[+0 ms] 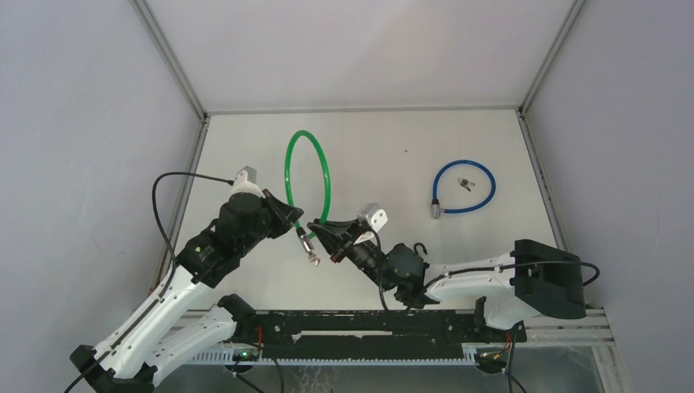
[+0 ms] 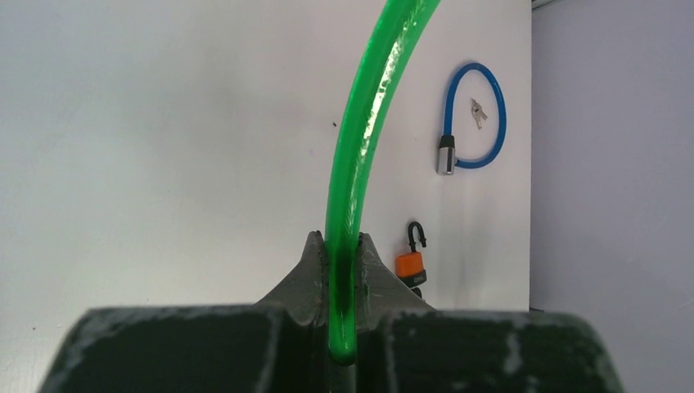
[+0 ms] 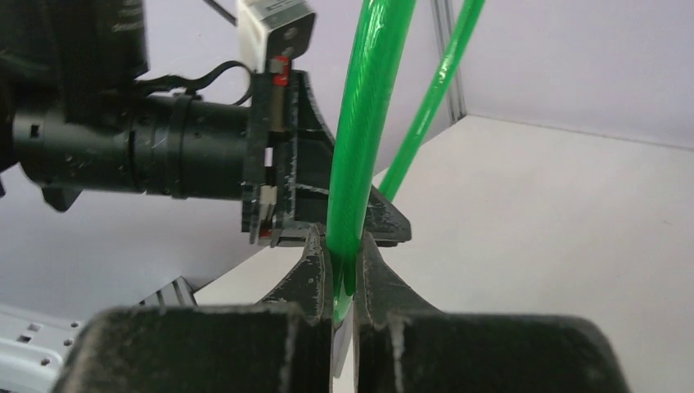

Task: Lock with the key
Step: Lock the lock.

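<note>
Pale grey walls (image 1: 74, 98) enclose a white table (image 1: 385, 139) with aluminium corner rails (image 1: 168, 53).

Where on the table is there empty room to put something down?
Bare table lies between the green cable lock and the blue cable lock, and along the far edge behind both. It's crowded at the near middle, where the left fingers and right fingers pinch the green lock.
</note>
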`<move>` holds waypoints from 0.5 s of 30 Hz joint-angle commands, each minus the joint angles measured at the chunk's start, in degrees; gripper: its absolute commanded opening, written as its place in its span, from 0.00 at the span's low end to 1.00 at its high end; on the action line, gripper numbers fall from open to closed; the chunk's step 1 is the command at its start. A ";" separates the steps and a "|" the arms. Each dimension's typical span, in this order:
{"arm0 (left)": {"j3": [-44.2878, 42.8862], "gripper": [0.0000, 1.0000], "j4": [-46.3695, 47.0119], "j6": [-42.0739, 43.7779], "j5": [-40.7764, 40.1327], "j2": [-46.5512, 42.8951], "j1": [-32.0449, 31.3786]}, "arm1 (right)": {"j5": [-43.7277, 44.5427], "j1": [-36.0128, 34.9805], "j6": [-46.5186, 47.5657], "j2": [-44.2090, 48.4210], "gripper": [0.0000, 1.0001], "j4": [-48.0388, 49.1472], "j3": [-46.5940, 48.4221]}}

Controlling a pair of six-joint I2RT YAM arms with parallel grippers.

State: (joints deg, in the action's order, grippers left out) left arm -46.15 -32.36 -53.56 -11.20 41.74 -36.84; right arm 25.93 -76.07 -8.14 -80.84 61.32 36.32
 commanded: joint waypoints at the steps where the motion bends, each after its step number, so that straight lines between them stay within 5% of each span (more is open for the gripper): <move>1: -5.14 0.00 1.93 -0.78 4.10 0.34 -0.82 | -2.58 -4.94 13.30 -3.04 0.00 7.43 1.80; 9: -4.30 0.00 2.88 -3.48 5.85 -0.71 -0.78 | -0.88 -8.36 21.41 -7.71 0.00 12.89 1.20; 15: -4.22 0.00 4.56 -3.96 8.31 -1.60 -0.80 | -0.46 -6.40 18.44 -10.04 0.00 11.37 1.19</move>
State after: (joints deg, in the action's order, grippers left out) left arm -46.65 -34.96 -54.61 -8.54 41.56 -36.95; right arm 29.15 -82.83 10.39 -88.88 74.52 36.32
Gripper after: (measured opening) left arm 0.067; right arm 0.055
